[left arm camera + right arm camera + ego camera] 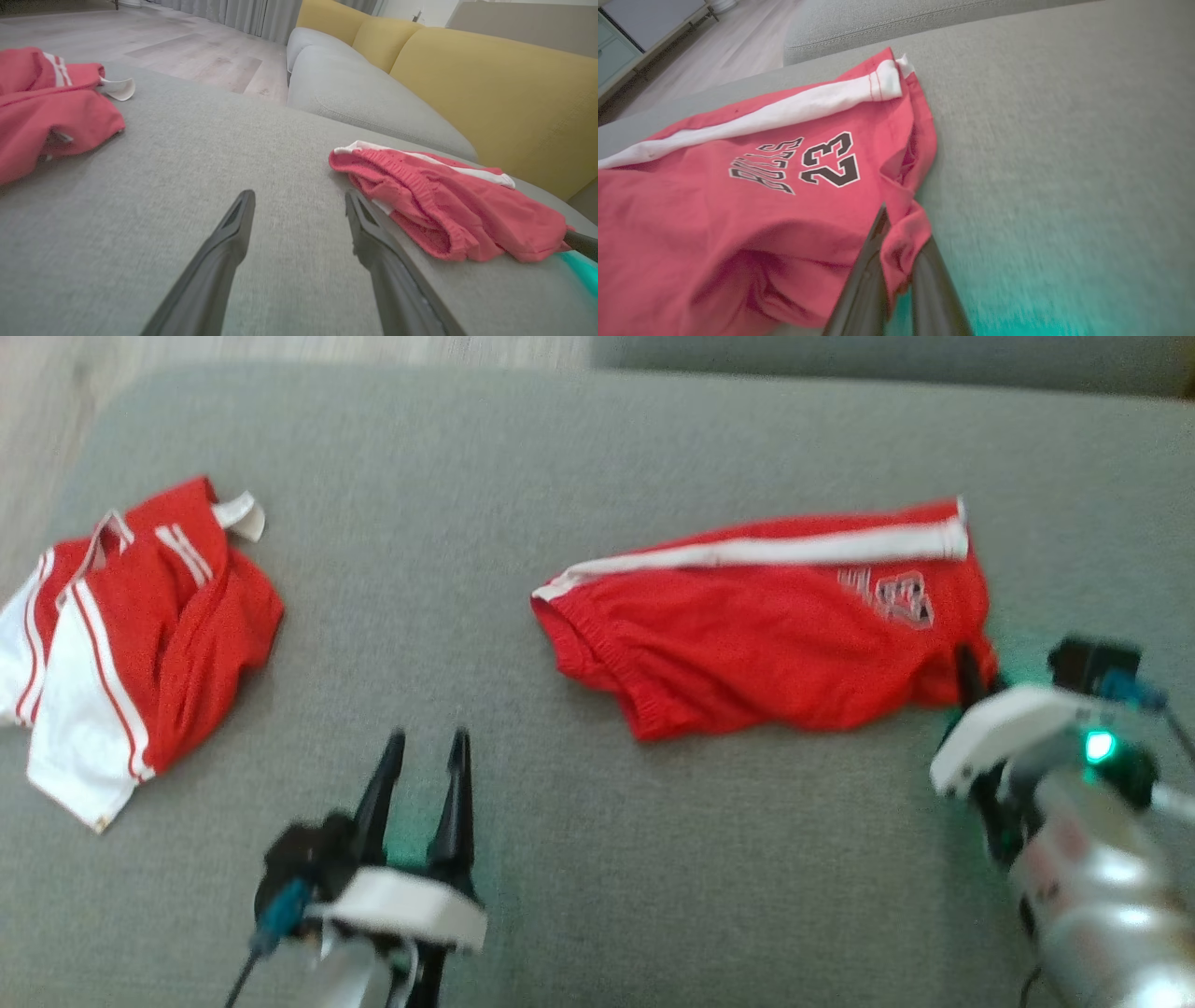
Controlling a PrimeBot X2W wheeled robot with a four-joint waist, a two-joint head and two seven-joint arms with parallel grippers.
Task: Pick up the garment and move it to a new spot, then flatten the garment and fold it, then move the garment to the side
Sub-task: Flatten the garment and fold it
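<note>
Two red garments lie well apart on the grey cushion [597,439]. The red shorts [747,635], with a white stripe and a printed 23, lie spread at the right. The crumpled red-and-white garment [140,635] lies at the left. Right claw [903,233]: closed, pinching a corner of the shorts. Left claw [429,747]: fingers apart, empty, between the two garments.

The red shorts [714,224] carry black, white-edged print near one leg hem: the word "BULLS" and, beside it, the number "23".
</note>
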